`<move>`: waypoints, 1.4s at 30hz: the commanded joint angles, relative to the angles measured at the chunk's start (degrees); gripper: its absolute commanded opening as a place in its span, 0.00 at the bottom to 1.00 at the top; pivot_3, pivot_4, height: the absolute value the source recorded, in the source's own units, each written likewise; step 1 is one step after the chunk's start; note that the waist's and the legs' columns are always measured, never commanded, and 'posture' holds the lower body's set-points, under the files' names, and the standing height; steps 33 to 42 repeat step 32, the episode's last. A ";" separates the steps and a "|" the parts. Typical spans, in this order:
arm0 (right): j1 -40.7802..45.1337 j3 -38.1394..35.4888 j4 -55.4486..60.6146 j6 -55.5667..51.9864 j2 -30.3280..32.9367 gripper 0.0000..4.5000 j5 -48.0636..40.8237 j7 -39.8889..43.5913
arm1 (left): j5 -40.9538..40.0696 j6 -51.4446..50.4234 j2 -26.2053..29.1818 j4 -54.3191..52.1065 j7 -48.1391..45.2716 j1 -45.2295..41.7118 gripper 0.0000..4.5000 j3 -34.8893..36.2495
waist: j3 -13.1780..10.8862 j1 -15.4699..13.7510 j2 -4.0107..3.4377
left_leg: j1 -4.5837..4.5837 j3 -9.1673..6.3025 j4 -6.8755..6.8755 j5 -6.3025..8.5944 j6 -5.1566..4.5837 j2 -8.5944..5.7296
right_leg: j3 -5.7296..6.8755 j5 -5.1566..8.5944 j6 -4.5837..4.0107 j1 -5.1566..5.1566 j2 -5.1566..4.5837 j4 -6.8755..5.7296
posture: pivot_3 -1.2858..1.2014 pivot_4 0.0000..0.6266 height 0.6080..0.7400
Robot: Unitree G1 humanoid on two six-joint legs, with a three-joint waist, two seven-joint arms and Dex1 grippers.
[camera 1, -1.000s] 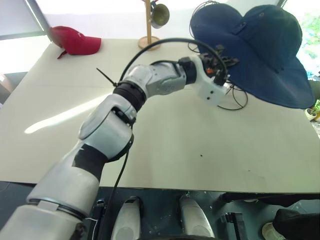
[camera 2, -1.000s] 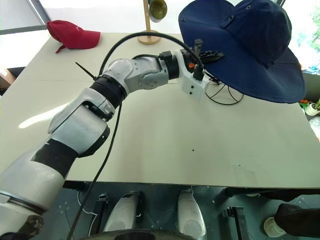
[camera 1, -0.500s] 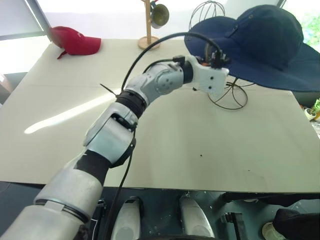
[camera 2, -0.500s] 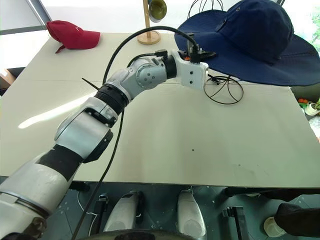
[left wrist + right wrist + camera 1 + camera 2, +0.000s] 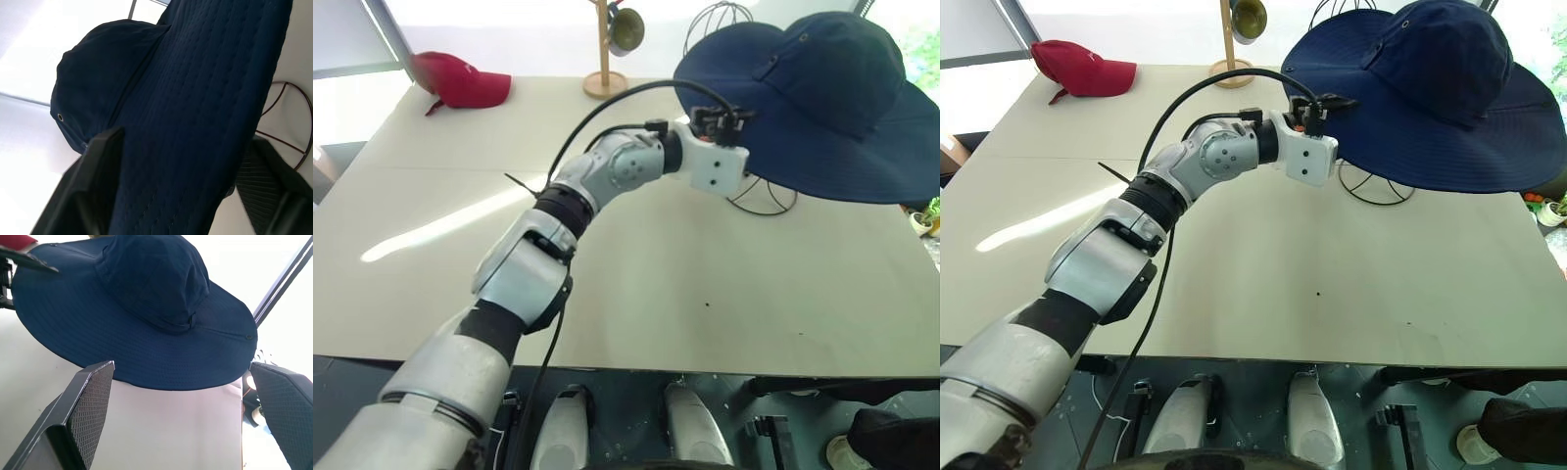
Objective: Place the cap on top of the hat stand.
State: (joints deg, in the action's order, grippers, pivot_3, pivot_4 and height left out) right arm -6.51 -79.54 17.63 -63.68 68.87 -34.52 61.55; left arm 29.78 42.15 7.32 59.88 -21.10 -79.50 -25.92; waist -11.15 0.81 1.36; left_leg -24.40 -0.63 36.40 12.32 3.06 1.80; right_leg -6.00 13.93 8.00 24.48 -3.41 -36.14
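The table (image 5: pixel 636 294) spans most of the head views. At upper right, the cap (image 5: pixel 822 98) sits spread over the hat stand (image 5: pixel 764 196), whose wire ring base shows on the table beneath the brim. The left gripper (image 5: pixel 181 181) is at the brim's near edge; its 2 fingers (image 5: pixel 95 171) stand wide apart, one on either side of the brim, not pinching it. The right gripper (image 5: pixel 183 416) faces the cap with its 2 fingers spread and nothing between them. A red cap (image 5: pixel 460 80) lies upper left; a wooden peg stand (image 5: pixel 604 59) and a smaller wire stand (image 5: pixel 717 20) are at top centre.
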 commanded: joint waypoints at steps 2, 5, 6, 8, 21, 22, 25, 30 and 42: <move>0.43 -0.30 -0.08 1.69 0.89 1.00 0.82 -0.42 | -1.57 1.20 1.11 -2.83 -0.71 -0.25 0.98 1.14 | 0.00 0.01 0.00 | 0.00 0.00 0.00 0.00 0.00 0.00 | 0.00 0.00 0.00 0.00 0.00 0.00 | 0.52 0.24 0.99; 0.47 0.39 -0.51 2.35 0.83 1.00 1.17 -0.40 | -3.11 2.11 3.21 -5.50 -2.90 1.14 0.98 1.88 | 0.01 0.13 -0.01 | 0.01 0.00 0.00 0.00 0.00 0.00 | 0.00 0.00 0.00 0.00 0.00 0.00 | 0.52 0.24 0.99; 0.55 0.62 -0.58 2.47 0.83 1.00 1.24 -0.42 | -4.07 2.63 4.04 -6.81 -4.32 1.84 0.98 2.12 | 0.02 0.16 -0.03 | 0.01 0.00 -0.01 0.00 0.00 0.00 | 0.00 0.00 0.00 0.00 0.00 -0.01 | 0.52 0.24 0.99; 0.49 0.94 -0.91 2.83 1.00 1.00 1.43 -0.19 | -6.42 2.91 5.72 -9.77 -7.28 3.26 0.98 2.83 | 0.03 0.20 -0.05 | 0.02 0.00 -0.02 0.00 0.00 0.00 | 0.00 -0.01 0.01 0.00 0.00 -0.02 | 0.52 0.24 0.99; -3.08 4.30 -12.00 10.67 4.38 1.00 6.22 8.55 | -60.18 -67.77 31.13 -39.69 -54.82 10.99 0.98 24.54 | 0.06 1.71 -0.11 | 0.11 -0.08 0.07 -0.01 -0.03 0.04 | 0.03 0.00 0.02 -0.07 0.05 -0.24 | 0.52 0.24 0.99; -2.84 4.81 -13.01 11.06 4.72 1.00 6.33 8.87 | -61.16 -68.97 33.29 -38.18 -57.71 10.41 0.98 25.66 | 0.06 1.86 -0.11 | 0.13 -0.10 0.07 -0.01 -0.03 0.04 | 0.04 0.00 0.02 -0.10 0.05 -0.25 | 0.52 0.24 0.99; -1.80 6.31 -15.07 12.00 5.53 1.00 6.40 9.66 | -61.18 -72.25 38.53 -32.40 -65.97 7.99 0.98 25.94 | 0.06 1.91 -0.11 | 0.15 -0.11 0.15 -0.01 -0.03 0.04 | 0.06 0.01 0.01 -0.15 0.05 -0.26 | 0.52 0.24 0.99; 0.18 9.02 -17.11 13.54 6.42 1.00 6.59 10.01 | -55.65 -68.25 39.74 -22.53 -68.72 3.94 0.98 24.77 | 0.04 1.72 -0.08 | 0.12 -0.13 0.26 -0.01 -0.03 0.03 | 0.07 0.09 -0.14 -0.21 0.05 -0.25 | 0.52 0.24 0.99; 0.95 9.73 -17.39 13.77 6.58 1.00 6.56 10.06 | -54.13 -66.92 38.93 -20.48 -68.41 3.10 0.98 24.83 | 0.04 1.74 -0.08 | 0.10 -0.13 0.28 0.00 -0.04 0.03 | 0.07 0.09 -0.14 -0.21 0.05 -0.24 | 0.52 0.24 0.99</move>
